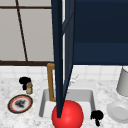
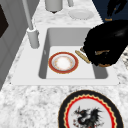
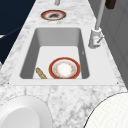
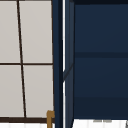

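Left hand (image 1: 24,82): fingers curled round small brown bottle (image 1: 29,88), hovering at 12 o'clock of round red-rimmed patterned plate (image 1: 20,103) on marble counter (image 1: 7,85). Right hand (image 1: 97,116): fingers curled, holding nothing, at 9 o'clock of plain white plate (image 1: 118,111), 3 o'clock of red ball (image 1: 67,115).

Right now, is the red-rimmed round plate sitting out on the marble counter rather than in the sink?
No. The red-rimmed round plate lies flat on the bottom of the white sink basin, beside a tan stick-like utensil.
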`<act>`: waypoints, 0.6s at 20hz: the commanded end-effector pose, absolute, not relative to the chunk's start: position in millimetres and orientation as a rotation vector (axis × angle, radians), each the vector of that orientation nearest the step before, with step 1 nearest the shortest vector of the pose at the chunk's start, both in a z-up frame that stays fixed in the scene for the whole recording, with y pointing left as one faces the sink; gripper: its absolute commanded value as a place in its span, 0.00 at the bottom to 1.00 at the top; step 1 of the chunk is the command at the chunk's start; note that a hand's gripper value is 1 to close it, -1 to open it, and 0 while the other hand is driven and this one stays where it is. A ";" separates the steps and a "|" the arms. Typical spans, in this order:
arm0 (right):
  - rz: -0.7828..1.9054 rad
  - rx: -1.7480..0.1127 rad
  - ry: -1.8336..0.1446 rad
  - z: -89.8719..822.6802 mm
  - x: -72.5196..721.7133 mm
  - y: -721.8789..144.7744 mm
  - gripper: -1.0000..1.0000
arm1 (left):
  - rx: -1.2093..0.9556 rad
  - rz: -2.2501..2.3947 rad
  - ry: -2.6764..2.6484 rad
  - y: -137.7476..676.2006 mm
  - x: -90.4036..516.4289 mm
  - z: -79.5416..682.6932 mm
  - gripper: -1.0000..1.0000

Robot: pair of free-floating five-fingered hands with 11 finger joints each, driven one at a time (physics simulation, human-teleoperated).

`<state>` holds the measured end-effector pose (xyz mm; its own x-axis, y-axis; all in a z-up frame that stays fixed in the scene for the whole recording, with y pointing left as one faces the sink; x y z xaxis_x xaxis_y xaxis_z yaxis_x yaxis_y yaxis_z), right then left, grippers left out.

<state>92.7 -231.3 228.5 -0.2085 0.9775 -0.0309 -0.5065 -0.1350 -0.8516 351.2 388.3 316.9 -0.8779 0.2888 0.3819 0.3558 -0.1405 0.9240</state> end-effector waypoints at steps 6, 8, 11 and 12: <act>1.622 -0.754 -0.880 228.5 92.7 -231.3 0.50 | -0.690 -2.199 -2.168 442.2 323.4 288.1 1.00; 1.622 -0.754 -0.880 228.5 92.7 -231.3 0.50 | -0.674 -2.198 -2.172 454.4 319.2 274.9 1.00; 1.622 -0.754 -0.880 228.5 92.7 -231.3 0.50 | -0.644 -2.191 -2.183 469.8 313.7 257.8 1.00; 1.622 -0.754 -0.880 228.5 92.7 -231.3 0.50 | -0.631 -2.187 -2.189 474.2 313.8 252.7 1.00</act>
<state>92.7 -231.3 228.5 -0.2085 0.9775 -0.0309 -0.5065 -0.1350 -0.8516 317.4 459.8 267.1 -0.8880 0.3043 0.3446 0.3233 -0.1197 0.9387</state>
